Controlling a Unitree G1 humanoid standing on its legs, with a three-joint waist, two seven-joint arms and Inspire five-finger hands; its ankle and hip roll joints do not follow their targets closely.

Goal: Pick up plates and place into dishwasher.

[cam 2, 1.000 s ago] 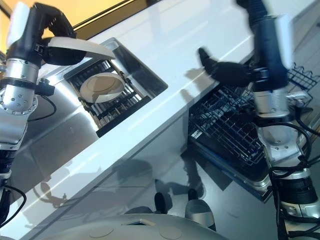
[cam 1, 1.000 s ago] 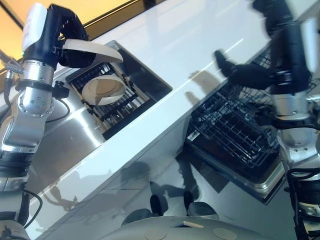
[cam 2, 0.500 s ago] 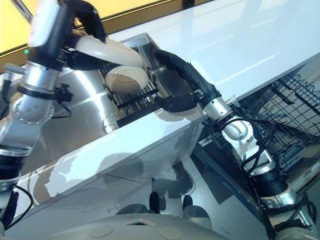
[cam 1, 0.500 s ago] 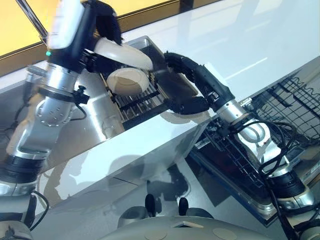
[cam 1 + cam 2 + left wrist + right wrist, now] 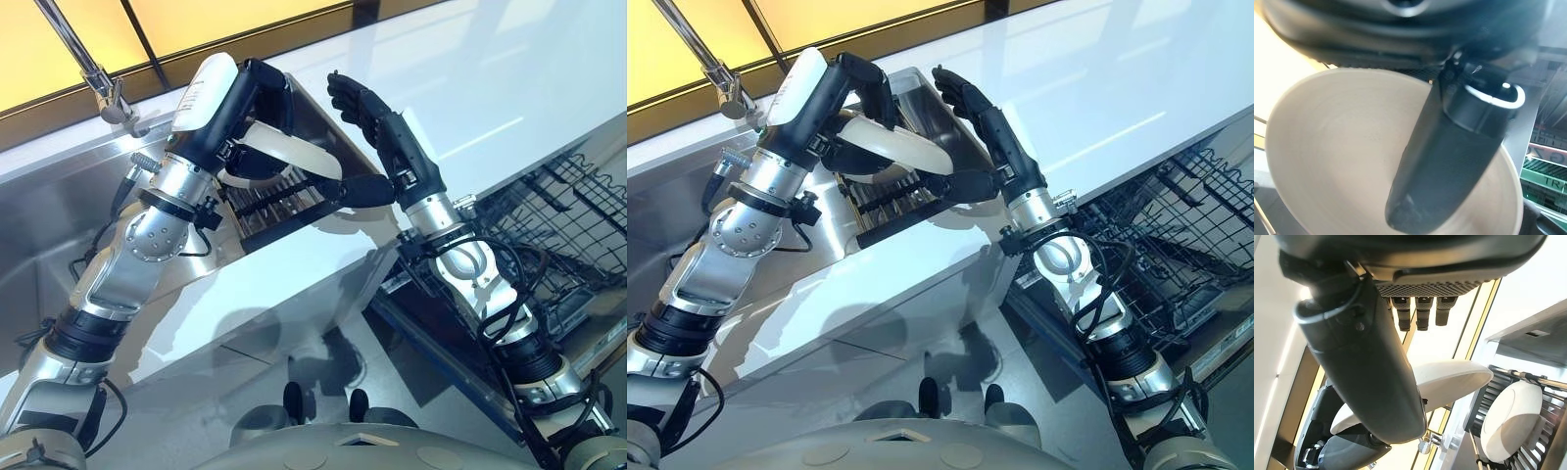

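Note:
My left hand [image 5: 263, 96] is shut on a cream plate [image 5: 286, 154], held tilted above the dish rack [image 5: 279, 201] in the sink. In the left wrist view its thumb [image 5: 1449, 161] lies across the plate's inner face [image 5: 1337, 147]. My right hand [image 5: 387, 137] stands open just right of the plate, fingers straight up and thumb reaching to the plate's lower rim. The right wrist view shows the held plate [image 5: 1449, 377] and a second cream plate [image 5: 1511, 416] standing in the rack.
The open dishwasher's black wire rack [image 5: 578, 225] is pulled out at lower right, below the white counter [image 5: 490, 78]. A steel faucet [image 5: 98, 73] rises at the sink's far left. The steel sink basin [image 5: 49, 235] spreads left of the rack.
My left hand has brought the plate lower and to the right, over the rack. My right hand has come down and across from above the dishwasher rack and now stands upright against the plate's rim.

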